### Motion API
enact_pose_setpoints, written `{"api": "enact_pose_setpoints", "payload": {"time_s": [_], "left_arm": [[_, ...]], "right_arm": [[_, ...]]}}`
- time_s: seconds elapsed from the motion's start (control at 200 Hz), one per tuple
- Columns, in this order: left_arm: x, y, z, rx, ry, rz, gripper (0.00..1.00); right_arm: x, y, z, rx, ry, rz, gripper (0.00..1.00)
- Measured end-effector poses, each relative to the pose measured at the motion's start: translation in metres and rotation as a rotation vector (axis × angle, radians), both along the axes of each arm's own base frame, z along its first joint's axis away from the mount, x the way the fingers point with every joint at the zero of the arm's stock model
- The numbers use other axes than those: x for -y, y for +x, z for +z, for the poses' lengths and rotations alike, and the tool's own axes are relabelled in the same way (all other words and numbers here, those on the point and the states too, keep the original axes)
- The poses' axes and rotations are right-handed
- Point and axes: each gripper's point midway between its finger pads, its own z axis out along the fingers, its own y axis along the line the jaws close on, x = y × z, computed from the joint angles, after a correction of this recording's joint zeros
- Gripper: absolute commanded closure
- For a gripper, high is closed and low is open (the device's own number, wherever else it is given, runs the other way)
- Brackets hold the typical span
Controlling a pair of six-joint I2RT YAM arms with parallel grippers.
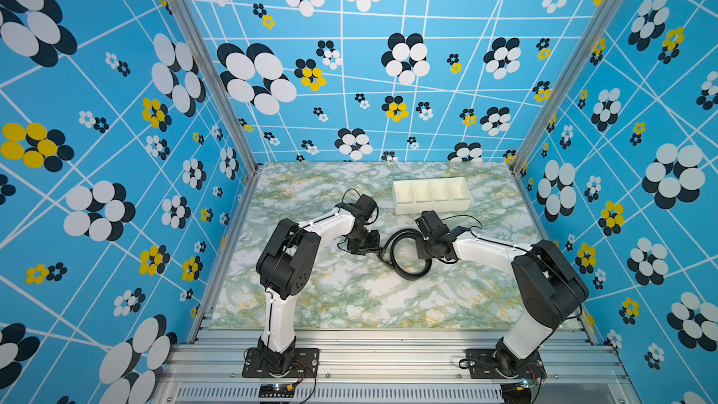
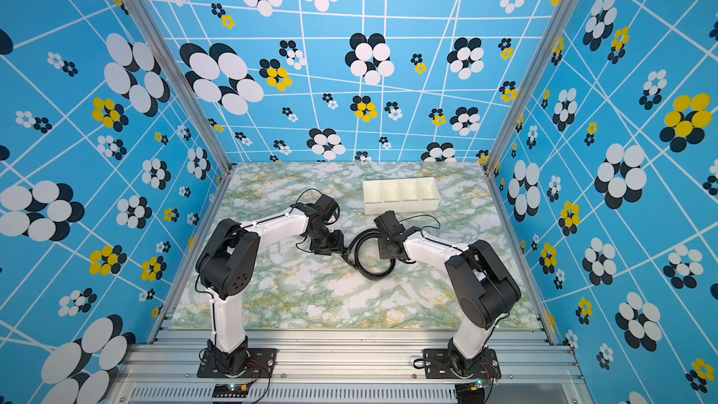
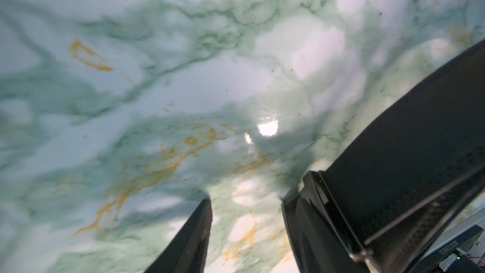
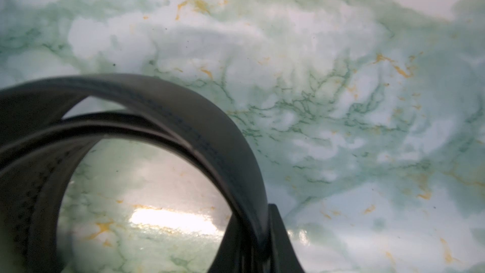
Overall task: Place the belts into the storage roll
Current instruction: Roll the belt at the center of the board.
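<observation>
The belt (image 1: 410, 275) (image 2: 373, 275) is a black strap coiled in a loose ring, standing on edge on the marble table between the two arms. My right gripper (image 4: 256, 214) is shut on the strap (image 4: 183, 116) at the coil's right side. My left gripper (image 3: 246, 200) is open at the coil's left edge, low over the table, with only bare table between its fingers. There the strap (image 3: 420, 140) runs along the outside of one finger (image 3: 309, 221). The storage roll (image 1: 433, 207) (image 2: 402, 207), a cream tray of four compartments, sits behind the coil; nothing shows in its compartments.
Blue flowered walls close in the table (image 1: 349, 297) on the left, back and right. Both arm bases stand on the aluminium rail (image 1: 388, 355) at the front. Thin black cables loop off both wrists near the belt.
</observation>
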Motion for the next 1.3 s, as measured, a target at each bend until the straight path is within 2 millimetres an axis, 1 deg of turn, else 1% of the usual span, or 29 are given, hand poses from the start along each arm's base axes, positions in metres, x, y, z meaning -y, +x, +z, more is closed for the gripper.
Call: {"api": "enact_pose_setpoints", "payload": {"time_s": [0.155,0.37,0.52,0.655,0.794,0.959,1.174,1.249,1.264,1.299], "left_arm": [[-0.001,0.01,0.007,0.044,-0.01,0.011,0.43],[0.001,0.026,0.021,0.105,-0.055,0.029,0.42],[0.009,0.038,0.036,0.152,-0.132,0.028,0.41],[0.018,0.041,0.043,0.172,-0.181,0.015,0.41],[0.02,0.039,0.042,0.168,-0.197,0.008,0.4],[0.018,0.033,0.033,0.151,-0.193,0.006,0.45],[0.008,0.028,0.023,0.144,-0.141,0.001,0.55],[0.005,0.028,0.021,0.151,-0.12,-0.009,0.56],[0.005,0.028,0.021,0.151,-0.115,-0.01,0.6],[0.004,0.027,0.021,0.151,-0.103,-0.015,0.61]], "right_arm": [[-0.008,0.005,-0.004,0.002,-0.021,0.035,1.0],[-0.017,0.009,-0.002,0.021,-0.051,0.074,1.0],[-0.018,0.01,-0.002,0.027,-0.062,0.078,1.0],[-0.02,0.013,-0.002,0.029,-0.066,0.078,1.0],[-0.023,0.019,0.0,0.038,-0.064,0.075,1.0],[-0.024,0.02,-0.001,0.028,-0.077,0.073,1.0],[-0.022,0.019,-0.002,0.017,-0.089,0.066,1.0],[-0.023,0.019,-0.002,0.015,-0.093,0.066,1.0],[-0.023,0.02,-0.002,0.015,-0.095,0.065,1.0],[-0.023,0.021,-0.001,0.017,-0.097,0.064,1.0]]}}
